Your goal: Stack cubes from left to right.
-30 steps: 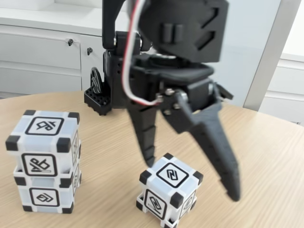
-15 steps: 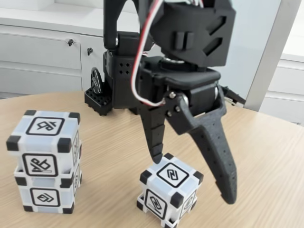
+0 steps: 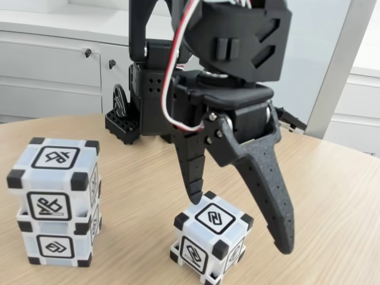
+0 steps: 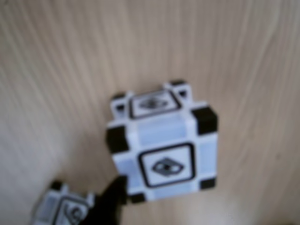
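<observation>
Fixed view: The black claw [image 3: 240, 222] hangs point-down over the wooden desk [image 3: 332, 196] with its two fingers spread wide apart, gripping nothing. The shorter finger [image 3: 191, 172] ends just at the upper left corner of a lone cube [image 3: 212, 234]; whether it touches cannot be told. The longer finger [image 3: 270, 196] reaches down past that cube's right side, apart from it. The lone cube sits on the desk, turned with one edge toward the camera. At the left of this view stands a stack of two cubes, the upper cube [image 3: 54, 181] resting squarely on the lower cube [image 3: 58, 240]; the stack is well apart from the lone cube. White cabinets [image 3: 53, 71] line the background behind the arm base [image 3: 127, 113].

Wrist view: The picture is blurred. The lone cube [image 4: 164, 150] lies on the desk [image 4: 61, 70] near centre. A dark finger tip [image 4: 110, 201] enters from the bottom edge beside the cube's lower left corner. The stack [image 4: 63, 208] shows partly at lower left.
</observation>
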